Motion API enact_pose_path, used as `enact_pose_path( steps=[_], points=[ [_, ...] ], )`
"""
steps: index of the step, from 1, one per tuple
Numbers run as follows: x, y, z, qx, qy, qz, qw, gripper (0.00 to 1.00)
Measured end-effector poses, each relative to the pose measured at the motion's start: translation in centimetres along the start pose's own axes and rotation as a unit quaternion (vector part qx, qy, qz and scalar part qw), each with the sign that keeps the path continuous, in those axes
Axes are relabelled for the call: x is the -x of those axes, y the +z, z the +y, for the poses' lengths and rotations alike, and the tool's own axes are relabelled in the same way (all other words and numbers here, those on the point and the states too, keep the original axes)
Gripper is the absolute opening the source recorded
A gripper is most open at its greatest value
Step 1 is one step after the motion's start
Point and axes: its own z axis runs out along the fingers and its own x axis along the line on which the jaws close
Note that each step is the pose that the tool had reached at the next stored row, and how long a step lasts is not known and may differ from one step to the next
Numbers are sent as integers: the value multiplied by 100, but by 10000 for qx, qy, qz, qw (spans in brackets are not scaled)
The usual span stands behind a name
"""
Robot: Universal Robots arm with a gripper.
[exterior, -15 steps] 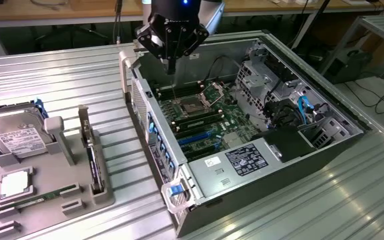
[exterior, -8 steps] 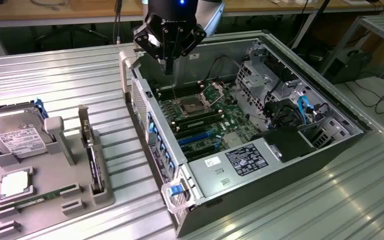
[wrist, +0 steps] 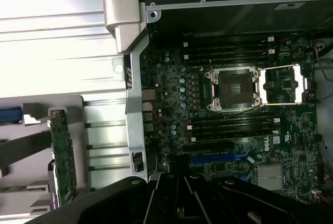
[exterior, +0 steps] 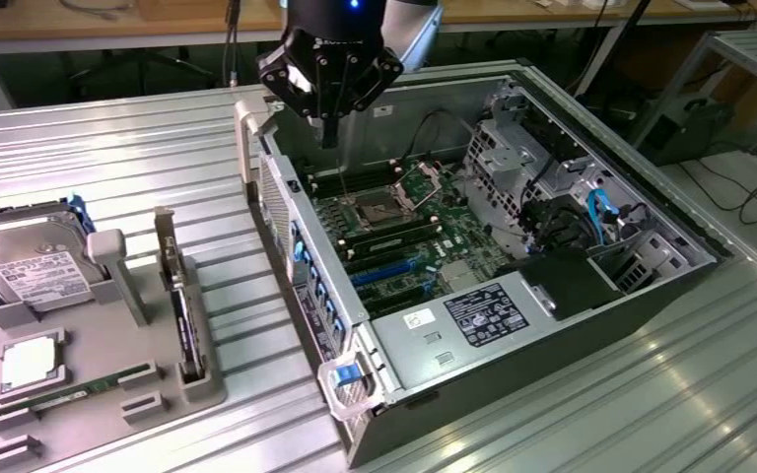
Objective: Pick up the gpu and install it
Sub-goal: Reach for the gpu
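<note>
**Gripper** (exterior: 330,134): fingers pressed fully together, holding nothing. It hangs above the far end of the open computer case (exterior: 589,325), over the motherboard (exterior: 398,236) near the memory slots.

**Gpu** (exterior: 186,330): thin dark card standing on edge in a slot of the grey tray (exterior: 208,394), at the exterior view's left of the case. Its metal bracket is at the far end. It is well apart from the gripper and untouched.

**Tray, other contents**: hard drive (exterior: 24,266) at the far end, processor chip (exterior: 31,360) and memory stick (exterior: 83,394) nearer.

**Case**: lies on its side on the ribbed metal table (exterior: 129,158), with the processor socket (exterior: 381,207) bare.
</note>
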Motion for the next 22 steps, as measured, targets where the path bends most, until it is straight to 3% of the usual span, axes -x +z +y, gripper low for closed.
enact_pose_path(
  steps=[22],
  points=[
    [-96, -3, -12, 0, 0, 0, 10000, 11]
  ],
)
